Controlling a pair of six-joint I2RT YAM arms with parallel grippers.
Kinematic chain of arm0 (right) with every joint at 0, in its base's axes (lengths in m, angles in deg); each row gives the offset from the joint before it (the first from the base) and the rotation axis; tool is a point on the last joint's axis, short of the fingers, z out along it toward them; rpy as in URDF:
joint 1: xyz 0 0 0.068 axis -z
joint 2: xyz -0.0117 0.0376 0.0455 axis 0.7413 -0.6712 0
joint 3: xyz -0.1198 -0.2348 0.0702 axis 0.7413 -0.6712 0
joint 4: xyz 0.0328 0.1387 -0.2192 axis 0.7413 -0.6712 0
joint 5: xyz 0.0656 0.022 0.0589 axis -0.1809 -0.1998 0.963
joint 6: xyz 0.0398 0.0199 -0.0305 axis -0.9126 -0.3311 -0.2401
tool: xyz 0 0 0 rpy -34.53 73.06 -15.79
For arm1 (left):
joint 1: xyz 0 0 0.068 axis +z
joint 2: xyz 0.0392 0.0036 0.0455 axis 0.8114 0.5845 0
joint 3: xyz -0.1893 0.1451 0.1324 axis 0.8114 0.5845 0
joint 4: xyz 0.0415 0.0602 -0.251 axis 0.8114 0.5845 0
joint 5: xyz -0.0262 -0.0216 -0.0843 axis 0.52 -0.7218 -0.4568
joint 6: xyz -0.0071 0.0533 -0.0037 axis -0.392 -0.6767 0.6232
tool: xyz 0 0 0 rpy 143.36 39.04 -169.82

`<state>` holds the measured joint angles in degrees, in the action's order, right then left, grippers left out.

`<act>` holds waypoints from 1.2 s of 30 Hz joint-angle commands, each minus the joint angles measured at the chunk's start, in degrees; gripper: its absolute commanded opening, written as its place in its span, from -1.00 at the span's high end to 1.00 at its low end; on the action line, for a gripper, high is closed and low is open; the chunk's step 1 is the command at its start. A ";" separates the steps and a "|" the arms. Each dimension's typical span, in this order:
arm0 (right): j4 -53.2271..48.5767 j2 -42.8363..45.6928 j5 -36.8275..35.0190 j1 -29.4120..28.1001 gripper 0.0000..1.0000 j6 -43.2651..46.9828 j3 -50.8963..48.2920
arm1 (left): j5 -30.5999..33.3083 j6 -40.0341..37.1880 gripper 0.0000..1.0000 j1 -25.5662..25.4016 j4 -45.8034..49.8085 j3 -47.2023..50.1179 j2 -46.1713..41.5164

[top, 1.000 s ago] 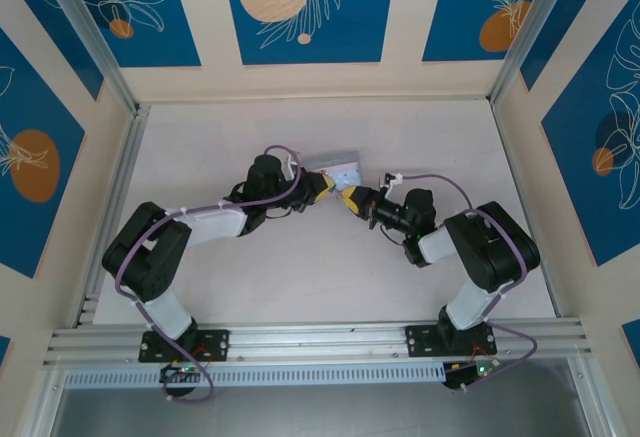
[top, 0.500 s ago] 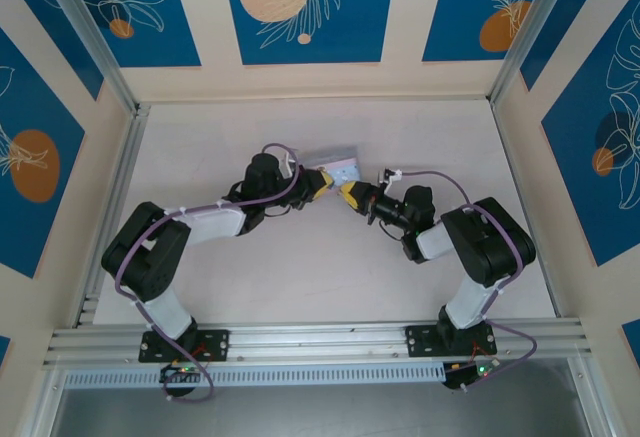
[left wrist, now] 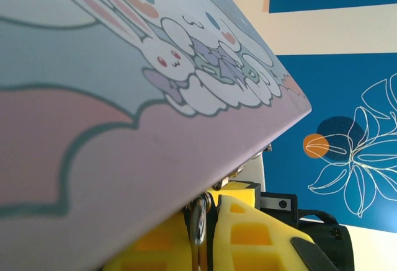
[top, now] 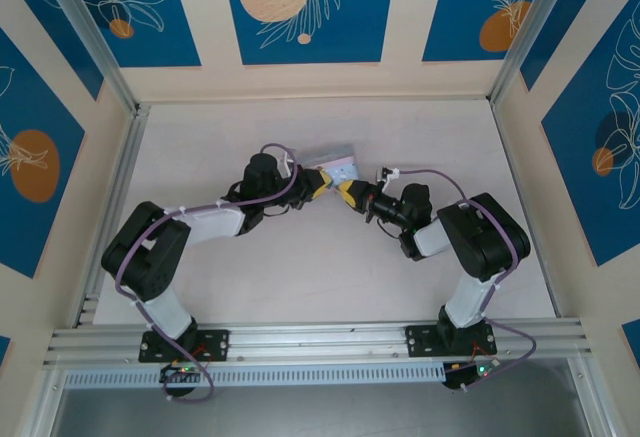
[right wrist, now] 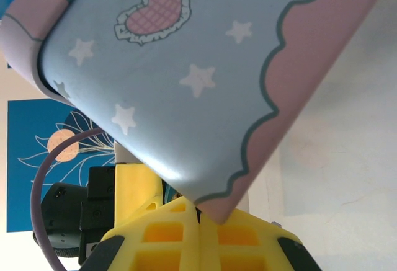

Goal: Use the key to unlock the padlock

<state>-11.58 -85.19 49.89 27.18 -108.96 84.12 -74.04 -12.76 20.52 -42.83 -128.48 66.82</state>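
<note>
The pale blue and pink tin box (top: 335,160) sits mid-table, and both grippers meet at its near edge. My left gripper (top: 321,181) is under the box lid (left wrist: 124,97). Its yellow fingers (left wrist: 248,237) are shut on a small metal piece with a silvery loop (left wrist: 200,216), which I take for the padlock. A bluish bit of the padlock (right wrist: 165,191) peeks out below the box (right wrist: 186,66). My right gripper (top: 346,193) faces the left one with its fingers (right wrist: 167,240) pressed flat together. The key is hidden.
The box is tilted, its near corner resting over the right gripper's fingertips. Metal rails (top: 110,197) and patterned walls close in the pale table (top: 440,137). The arms' purple cables (top: 280,152) arch above the wrists.
The right gripper has crept slightly toward the back. The box has shifted slightly toward the back.
</note>
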 commanded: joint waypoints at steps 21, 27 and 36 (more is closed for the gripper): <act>-2.94 -2.95 -1.85 -3.44 1.00 -1.97 8.44 | -5.34 -1.43 1.00 -1.48 -6.15 -1.52 1.58; -3.98 -4.83 -2.32 -5.32 1.00 -4.15 10.83 | -4.45 -5.71 1.00 -2.40 -0.48 -2.49 2.09; -3.34 -7.18 -2.57 -4.82 1.00 -8.85 9.79 | 1.26 -9.41 1.00 -2.33 4.98 -1.05 2.37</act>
<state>-17.90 -91.88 46.94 23.96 -115.67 91.66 -67.95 -18.29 21.22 -38.48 -128.64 68.40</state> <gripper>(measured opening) 0.060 0.097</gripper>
